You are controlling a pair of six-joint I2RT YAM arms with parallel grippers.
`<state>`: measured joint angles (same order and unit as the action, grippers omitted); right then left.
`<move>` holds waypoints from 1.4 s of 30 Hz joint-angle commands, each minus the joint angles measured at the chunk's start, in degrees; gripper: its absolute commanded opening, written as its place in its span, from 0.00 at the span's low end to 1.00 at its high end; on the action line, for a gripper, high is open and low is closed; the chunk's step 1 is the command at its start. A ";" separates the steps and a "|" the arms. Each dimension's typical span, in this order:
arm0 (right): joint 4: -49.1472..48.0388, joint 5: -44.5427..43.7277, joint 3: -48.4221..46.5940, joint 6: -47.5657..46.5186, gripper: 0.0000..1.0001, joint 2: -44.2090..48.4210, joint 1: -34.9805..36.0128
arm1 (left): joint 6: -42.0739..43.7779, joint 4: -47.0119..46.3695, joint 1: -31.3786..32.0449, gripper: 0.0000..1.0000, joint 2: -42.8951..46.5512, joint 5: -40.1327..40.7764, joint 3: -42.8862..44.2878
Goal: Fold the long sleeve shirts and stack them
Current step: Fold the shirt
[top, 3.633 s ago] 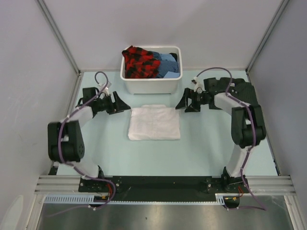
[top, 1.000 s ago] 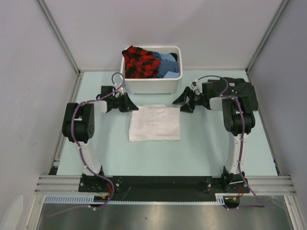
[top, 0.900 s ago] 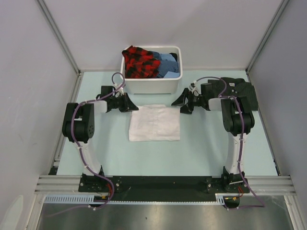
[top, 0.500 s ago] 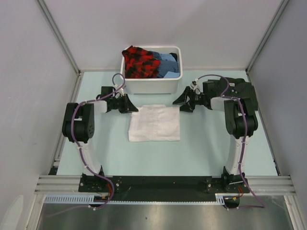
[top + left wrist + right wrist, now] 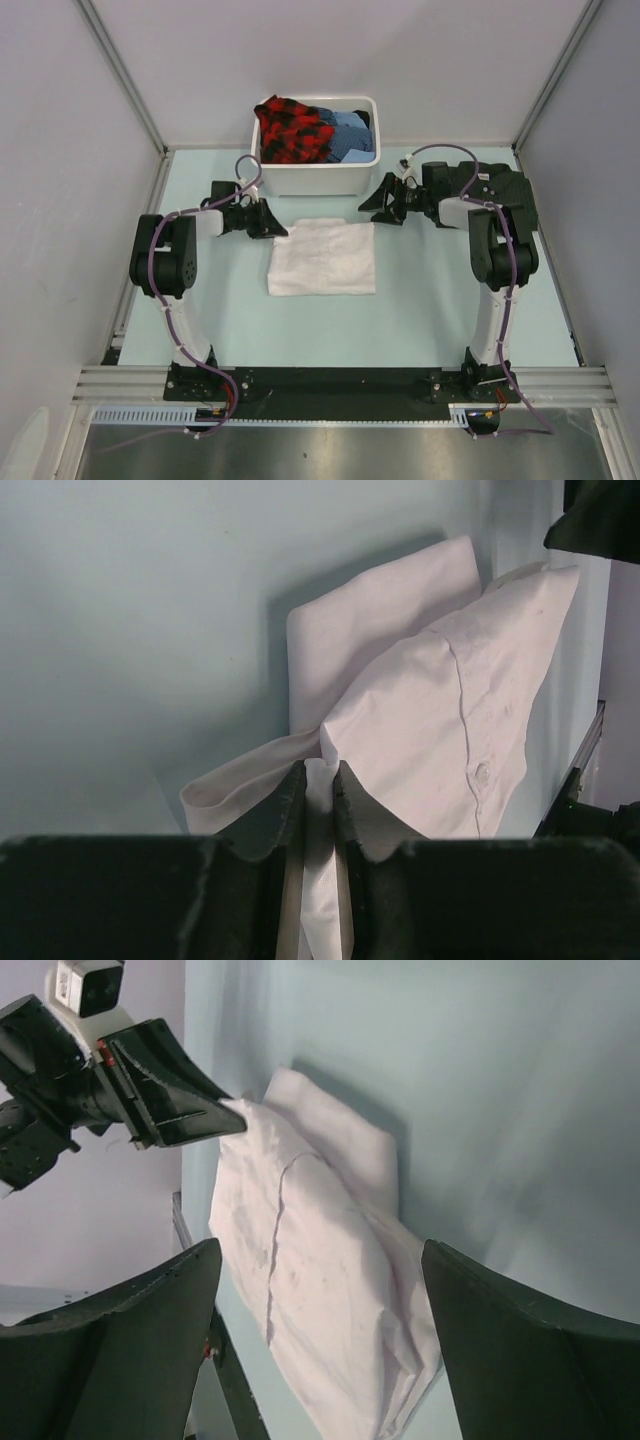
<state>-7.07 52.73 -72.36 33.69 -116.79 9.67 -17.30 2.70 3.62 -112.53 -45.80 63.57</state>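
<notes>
From above, the white tub stands at the far middle of the table, heaped with a red-and-black checked cloth on its left and a blue cloth on its right. Just in front of it the white shirt lies folded into a flat rectangle. The left gripper is at the shirt's far left corner, and the right gripper hangs beside the tub's near right corner, just beyond the shirt's far right corner. In the left wrist view, the jaws are nearly closed and pinch a thin fold of the white shirt between them; a button shows on the layer beyond. In the right wrist view, the fingers stand wide apart with nothing between them, above the shirt, and the left gripper opposite nips the cloth's corner. Compared with a second ago, the right gripper has pulled back from the shirt's corner toward the tub, while the left gripper has barely shifted and the tub's load looks unchanged.
</notes>
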 commanded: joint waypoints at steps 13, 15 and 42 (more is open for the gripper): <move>-4.88 -1.05 -1.73 -1.43 0.88 -0.46 0.96 | 3.33 2.13 -0.37 0.19 0.47 -1.57 1.38; -4.80 -1.14 -2.08 -1.87 0.88 0.42 0.88 | 3.24 2.05 -0.37 0.18 0.47 -1.48 1.56; -1.36 3.26 3.71 3.04 0.44 9.04 3.32 | -2.04 -3.15 -2.04 0.00 -1.63 2.47 2.43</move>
<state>-5.28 53.58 -71.57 32.67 -109.89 9.04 -20.88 -2.15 1.96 -112.77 -45.10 62.70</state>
